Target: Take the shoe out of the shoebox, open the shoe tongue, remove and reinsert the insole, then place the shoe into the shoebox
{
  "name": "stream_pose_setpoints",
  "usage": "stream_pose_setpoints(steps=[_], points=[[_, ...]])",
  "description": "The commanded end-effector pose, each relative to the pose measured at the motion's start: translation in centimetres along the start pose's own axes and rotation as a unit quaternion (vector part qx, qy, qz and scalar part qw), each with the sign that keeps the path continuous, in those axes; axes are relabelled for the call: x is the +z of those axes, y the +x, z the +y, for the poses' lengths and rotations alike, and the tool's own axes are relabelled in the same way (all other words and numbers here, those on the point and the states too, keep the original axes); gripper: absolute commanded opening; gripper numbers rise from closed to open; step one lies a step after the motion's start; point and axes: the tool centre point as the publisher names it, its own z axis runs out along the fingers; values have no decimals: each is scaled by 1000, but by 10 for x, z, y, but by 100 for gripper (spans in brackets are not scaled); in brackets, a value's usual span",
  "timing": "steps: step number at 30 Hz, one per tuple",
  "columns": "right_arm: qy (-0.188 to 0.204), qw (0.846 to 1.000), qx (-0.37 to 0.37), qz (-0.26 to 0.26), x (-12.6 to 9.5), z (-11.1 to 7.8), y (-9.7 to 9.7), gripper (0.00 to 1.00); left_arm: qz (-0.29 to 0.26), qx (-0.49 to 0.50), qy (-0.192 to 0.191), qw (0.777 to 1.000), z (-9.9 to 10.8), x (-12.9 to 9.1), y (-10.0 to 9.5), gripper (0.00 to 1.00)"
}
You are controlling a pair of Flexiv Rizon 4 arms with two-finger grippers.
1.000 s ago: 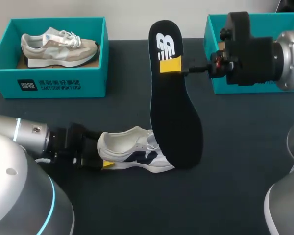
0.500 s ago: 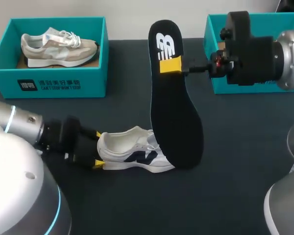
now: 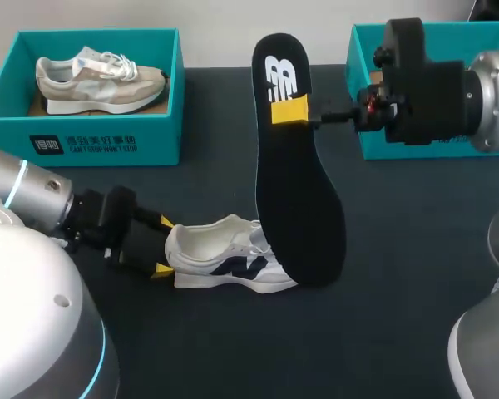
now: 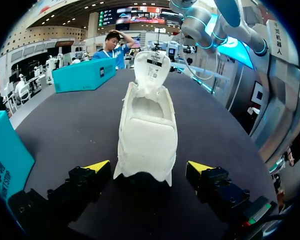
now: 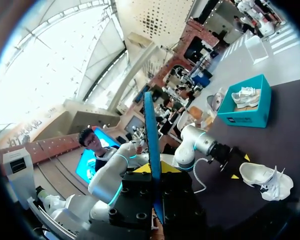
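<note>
Head view: a white shoe [image 3: 229, 258] stands on its sole on the dark table [image 3: 399, 274], heel toward the left gripper [image 3: 162, 247]. That gripper's yellow-tipped fingers are spread wide, one on each side of the heel, just beside it. The right gripper [image 3: 289, 110] pinches a black insole [image 3: 298, 191] near its heel end and holds it upright, with the lower end overlapping the shoe's front. A left box [image 3: 83, 145], teal, holds a beige shoe [image 3: 100, 79]. A right box [image 3: 366, 58], also teal, sits partly behind the right arm.

Left wrist view: the white shoe [image 4: 147, 130] is seen from behind, tongue raised. Its heel sits between the spread fingers, with a gap on each side.

Right wrist view: the insole [image 5: 151, 130] appears edge-on, clamped between the two yellow tips. The white shoe [image 5: 262, 180] lies on the table well ahead, and the left box [image 5: 245, 114] is beyond it
</note>
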Motion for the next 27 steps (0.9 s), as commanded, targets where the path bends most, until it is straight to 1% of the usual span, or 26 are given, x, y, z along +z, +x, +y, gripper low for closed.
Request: stream_pose_setpoints(steps=[1, 2, 3, 4, 5, 6, 7, 11, 13, 15, 16, 22, 23, 27], points=[[-41, 999, 0, -4, 4, -6, 9, 0, 3, 4, -55, 998, -17, -15, 3, 100], [-41, 999, 0, -4, 4, -6, 9, 0, 13, -2, -69, 998, -19, -18, 4, 100], [-41, 999, 0, -4, 4, -6, 9, 0, 1, 1, -77, 997, -21, -20, 4, 100], [-41, 999, 0, -4, 4, -6, 9, 0, 12, 3, -86, 996, -23, -22, 5, 100], [-41, 999, 0, -4, 4, -6, 9, 0, 12, -1, -102, 995, -24, -24, 4, 100], [-41, 999, 0, -4, 4, -6, 9, 0, 15, 2, -108, 994, -25, -25, 5, 100], [-41, 999, 0, -4, 4, -6, 9, 0, 30, -3, -121, 992, -26, -26, 5, 100], [-41, 999, 0, -4, 4, -6, 9, 0, 49, -2, -185, 981, -25, -23, 6, 100], [-41, 999, 0, -4, 4, -6, 9, 0, 57, 0, -212, 976, -24, -21, 8, 100], [-41, 999, 0, -4, 4, -6, 9, 0, 61, 3, -235, 970, -23, -18, 9, 100], [-41, 999, 0, -4, 4, -6, 9, 0, 52, 6, -251, 966, -22, -17, 10, 100], [-41, 999, 0, -4, 4, -6, 9, 0, 39, 29, -304, 952, -20, -11, 14, 100], [-41, 999, 0, -4, 4, -6, 9, 0, 47, 28, -301, 952, -20, -11, 14, 100], [-41, 999, 0, -4, 4, -6, 9, 0, 45, 30, -326, 944, -16, -8, 14, 100]])
